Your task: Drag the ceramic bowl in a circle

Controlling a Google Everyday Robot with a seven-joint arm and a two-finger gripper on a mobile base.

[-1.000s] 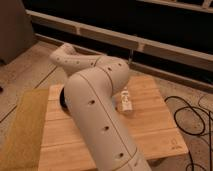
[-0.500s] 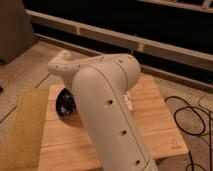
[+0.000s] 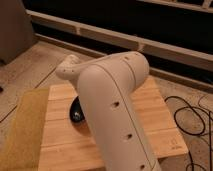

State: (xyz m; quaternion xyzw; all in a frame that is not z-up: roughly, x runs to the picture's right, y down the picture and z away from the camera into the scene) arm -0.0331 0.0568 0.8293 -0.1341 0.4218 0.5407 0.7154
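The small black glossy round ceramic bowl point(image 3: 75, 114) is left of centre above the pale wooden bench point(image 3: 162, 107), half covered by our bulky white arm point(image 3: 117, 100). Our end effector is hidden behind that arm, presumably near the bowl; we cannot tell its state.

Speckled floor point(image 3: 35, 62) under a slatted wooden table point(image 3: 160, 115), dark wall point(image 3: 125, 17) with pale ledges point(image 3: 100, 31), black cables point(image 3: 202, 120) at right.
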